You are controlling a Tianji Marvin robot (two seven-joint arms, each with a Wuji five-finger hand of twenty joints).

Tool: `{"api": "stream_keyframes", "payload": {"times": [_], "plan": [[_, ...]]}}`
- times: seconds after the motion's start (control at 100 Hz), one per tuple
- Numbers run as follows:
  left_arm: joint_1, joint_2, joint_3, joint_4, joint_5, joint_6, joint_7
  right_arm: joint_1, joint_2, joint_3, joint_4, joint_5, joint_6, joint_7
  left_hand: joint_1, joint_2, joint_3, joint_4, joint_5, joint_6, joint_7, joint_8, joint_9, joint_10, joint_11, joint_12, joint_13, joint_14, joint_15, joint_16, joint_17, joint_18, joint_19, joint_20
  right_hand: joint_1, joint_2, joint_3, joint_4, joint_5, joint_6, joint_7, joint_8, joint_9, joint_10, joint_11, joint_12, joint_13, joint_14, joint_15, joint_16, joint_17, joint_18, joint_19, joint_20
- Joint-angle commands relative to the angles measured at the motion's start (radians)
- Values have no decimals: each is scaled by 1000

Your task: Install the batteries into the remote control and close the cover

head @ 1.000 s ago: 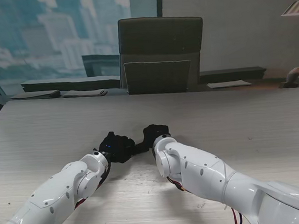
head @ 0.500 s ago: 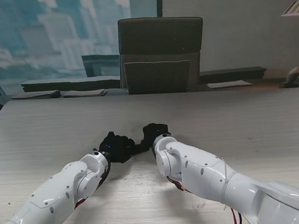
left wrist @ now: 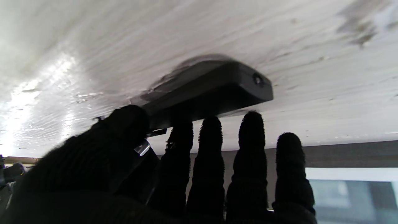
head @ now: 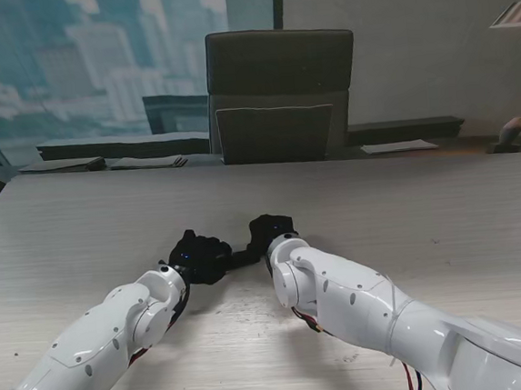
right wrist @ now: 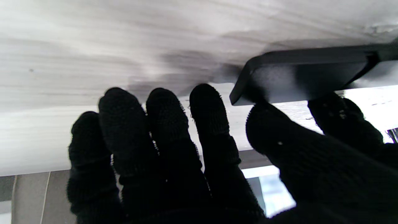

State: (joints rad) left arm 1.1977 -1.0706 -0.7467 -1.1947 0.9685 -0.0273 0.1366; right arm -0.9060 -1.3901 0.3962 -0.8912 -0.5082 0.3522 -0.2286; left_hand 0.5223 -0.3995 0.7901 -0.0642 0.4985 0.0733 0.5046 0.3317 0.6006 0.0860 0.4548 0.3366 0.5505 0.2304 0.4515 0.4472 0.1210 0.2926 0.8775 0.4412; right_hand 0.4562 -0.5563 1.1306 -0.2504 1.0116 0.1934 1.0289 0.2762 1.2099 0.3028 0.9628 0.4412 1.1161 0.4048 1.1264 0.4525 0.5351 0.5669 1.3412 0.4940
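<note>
Holding the remote control [left wrist: 214, 90] between both hands over the middle of the desk [head: 408, 209], close in front of the robot. Left hand [head: 197, 257] clamped on one end: thumb pressed against the body's edge, four fingers [left wrist: 211, 149] ranged along its long side in the left wrist view. Right hand [head: 271, 228] at roughly three o'clock of the left, thumb [right wrist: 279, 137] touching the corner of the dark slab [right wrist: 304, 77], the other fingers spread apart and closed on nothing. Judged as a brace rather than a full grip, though cannot tell for sure.

Long axis running from nine to three o'clock across the stand's view, bridging the two palms, seen there only as a dark link between them. Left hand carrying it, right thumb bracing it at the far end, so better placed for the next sliding or pressing move. No battery visible anywhere, but a dark seam made out across the slab. Stage of the task hard to judge from so dark a body.
</note>
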Motion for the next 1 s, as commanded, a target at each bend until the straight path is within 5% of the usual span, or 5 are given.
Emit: {"api": "stream_keyframes", "payload": {"times": [0.0,0.75,0.86,0.89,0.99], "plan": [[14,7,-2,-6,7,13,-19,-25,7,-6,11,0,-4,22,-33,-13,-17,0,-25,8,-13,-2,-49,21,-4,16,-50,-7,-27,-8,-35,1,-28,-3,93,-88,-8,-1,2,-9,16,-19,25,18,20,-4,31,-14,9,-4,-5,-5,21,1],[50,26,-50,-42,41,20,-96,-24,7,-4,7,2,-24,19,-15,-33,-8,3,16,8,-3,-3,16,3,30,25,1,-5,-11,-1,-12,0,-17,-1,50,-75,-20,10,16,-10,1,-23,26,18,15,-5,28,-12,8,-10,-3,-4,20,-2],[40,23,-34,-25,28,20,-87,-25,8,-2,5,4,-30,19,0,-38,23,2,45,-5,68,34,60,-14,71,47,30,-7,3,5,-1,0,-6,5,-30,-41,-45,80,48,-6,-81,50,19,21,11,-4,20,-9,4,-10,-10,-3,16,-4],[37,22,-29,-21,27,19,-85,-25,8,-1,5,4,-32,18,3,-39,30,2,51,-16,91,45,71,-22,81,52,36,-7,6,6,1,1,-5,5,-61,-25,-55,120,59,-4,-129,136,17,23,9,-4,19,-9,3,-9,-13,-3,15,-4],[27,21,-13,-8,16,15,-81,-27,9,2,3,6,-38,16,15,-45,53,3,53,-33,163,84,83,-34,108,67,43,-11,9,7,6,0,-3,7,-121,-18,-86,128,59,-1,-148,169,10,26,6,-4,9,-5,-1,-9,-21,-3,11,-5]]}}
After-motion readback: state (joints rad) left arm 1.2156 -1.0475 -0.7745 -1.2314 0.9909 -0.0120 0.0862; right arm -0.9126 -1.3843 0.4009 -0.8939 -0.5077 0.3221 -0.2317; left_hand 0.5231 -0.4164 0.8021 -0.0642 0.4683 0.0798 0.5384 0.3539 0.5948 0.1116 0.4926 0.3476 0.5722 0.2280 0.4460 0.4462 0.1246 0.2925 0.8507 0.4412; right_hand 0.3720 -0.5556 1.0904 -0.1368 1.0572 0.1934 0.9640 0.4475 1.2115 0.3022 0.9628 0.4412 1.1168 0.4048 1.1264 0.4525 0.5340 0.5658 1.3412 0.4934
